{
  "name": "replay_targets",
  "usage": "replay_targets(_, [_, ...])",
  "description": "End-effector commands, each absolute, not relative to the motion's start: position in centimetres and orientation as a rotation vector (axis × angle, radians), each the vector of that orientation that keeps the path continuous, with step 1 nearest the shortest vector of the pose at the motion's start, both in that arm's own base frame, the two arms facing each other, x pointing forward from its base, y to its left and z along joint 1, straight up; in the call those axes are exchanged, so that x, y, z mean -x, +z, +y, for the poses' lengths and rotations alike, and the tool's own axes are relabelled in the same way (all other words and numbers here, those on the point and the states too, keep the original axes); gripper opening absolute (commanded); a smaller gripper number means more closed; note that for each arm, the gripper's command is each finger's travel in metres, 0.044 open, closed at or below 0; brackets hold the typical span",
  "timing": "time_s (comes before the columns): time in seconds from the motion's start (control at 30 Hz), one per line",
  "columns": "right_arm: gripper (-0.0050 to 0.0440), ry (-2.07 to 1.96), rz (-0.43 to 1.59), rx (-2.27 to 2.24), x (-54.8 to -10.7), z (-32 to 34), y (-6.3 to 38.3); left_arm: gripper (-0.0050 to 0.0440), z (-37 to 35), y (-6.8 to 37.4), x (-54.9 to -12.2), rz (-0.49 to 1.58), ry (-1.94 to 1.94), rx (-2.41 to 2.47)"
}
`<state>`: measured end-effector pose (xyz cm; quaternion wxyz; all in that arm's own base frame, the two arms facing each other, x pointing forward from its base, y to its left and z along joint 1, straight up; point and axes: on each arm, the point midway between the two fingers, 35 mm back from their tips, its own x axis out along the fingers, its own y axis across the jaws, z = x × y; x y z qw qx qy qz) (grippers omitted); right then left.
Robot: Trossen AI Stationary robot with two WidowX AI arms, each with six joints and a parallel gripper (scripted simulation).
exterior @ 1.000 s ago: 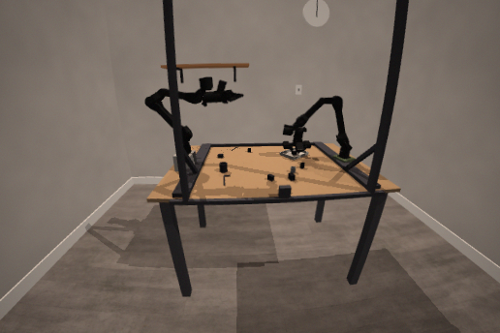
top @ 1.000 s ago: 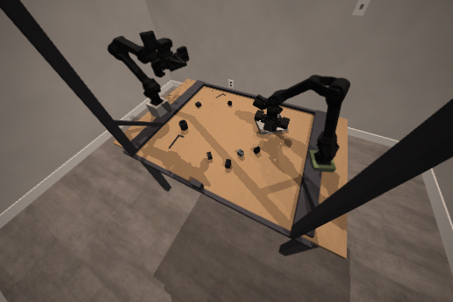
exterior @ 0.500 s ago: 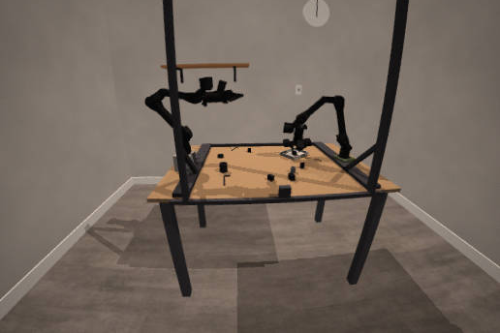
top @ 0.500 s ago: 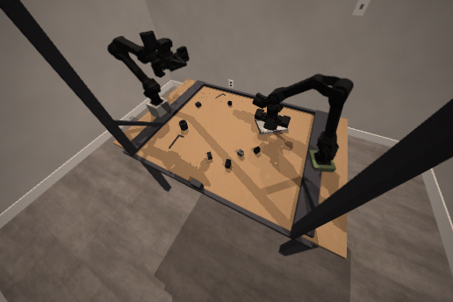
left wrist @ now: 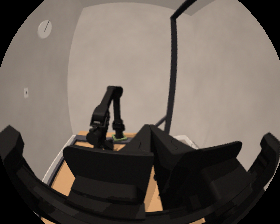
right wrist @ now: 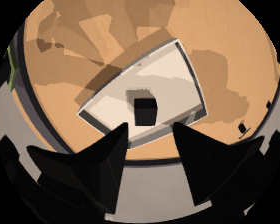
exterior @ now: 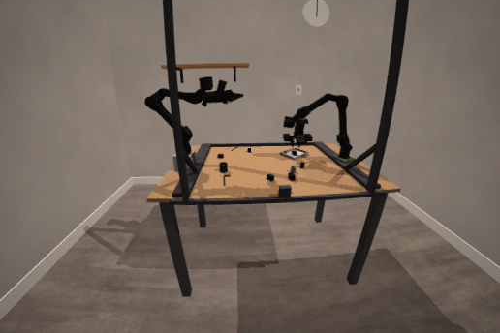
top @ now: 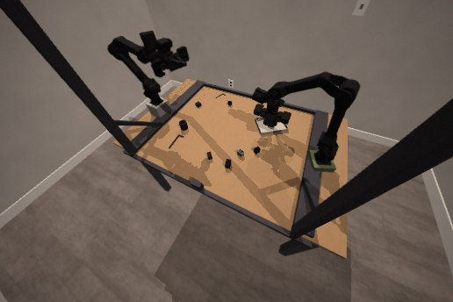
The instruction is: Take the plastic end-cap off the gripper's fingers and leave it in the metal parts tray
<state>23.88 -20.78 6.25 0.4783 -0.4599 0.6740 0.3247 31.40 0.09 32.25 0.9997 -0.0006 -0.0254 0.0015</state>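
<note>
The small black plastic end-cap (right wrist: pixel 144 110) lies inside the metal parts tray (right wrist: pixel 147 96), free of any fingers. My right gripper (right wrist: pixel 151 126) hovers just above the tray (top: pixel 272 127) with its fingers apart and nothing between them; it also shows in the top and exterior views (top: pixel 271 119) (exterior: pixel 296 141). My left gripper (top: pixel 184 54) (exterior: pixel 238 97) is shut and bare, held high above the table's far left corner, pointing across the table. In the left wrist view its closed fingers (left wrist: pixel 151 132) hold nothing.
Several small black parts lie scattered on the wooden table, among them a cylinder (top: pixel 183 125), an L-shaped key (top: pixel 176 140) and blocks (top: pixel 227 163) (top: pixel 256 150). A dark frame rims the table, and black posts (exterior: pixel 169 78) rise at its corners.
</note>
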Motion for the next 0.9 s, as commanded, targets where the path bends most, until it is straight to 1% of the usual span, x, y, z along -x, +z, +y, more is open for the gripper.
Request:
replay_targets(0.0, [0.02,0.755,1.637,1.139,-24.0,-21.0,7.1,0.0,0.2,33.0,-31.2,-0.071,0.007,0.003])
replay_targets(0.13, [0.02,0.755,1.637,1.139,-24.0,-21.0,7.0,0.0,0.2,33.0,-31.2,-0.071,0.007,0.003])
replay_targets(0.23, [0.02,0.628,1.586,1.136,-25.3,-20.3,7.9,0.0,0.2,33.0,-31.2,-0.071,0.007,0.003])
replay_targets(0.43, [0.02,0.318,1.399,1.079,-28.7,-18.3,10.5,0.0,0.1,33.1,-31.3,-0.071,0.006,0.003])
replay_targets(0.5, [0.02,0.318,1.399,1.079,-28.7,-18.3,10.5,0.0,0.1,33.1,-31.3,-0.071,0.006,0.003])
replay_targets(0.87, [0.02,0.005,1.036,0.907,-32.5,-14.4,15.4,0.0,0.1,33.1,-31.3,-0.072,0.004,0.002])
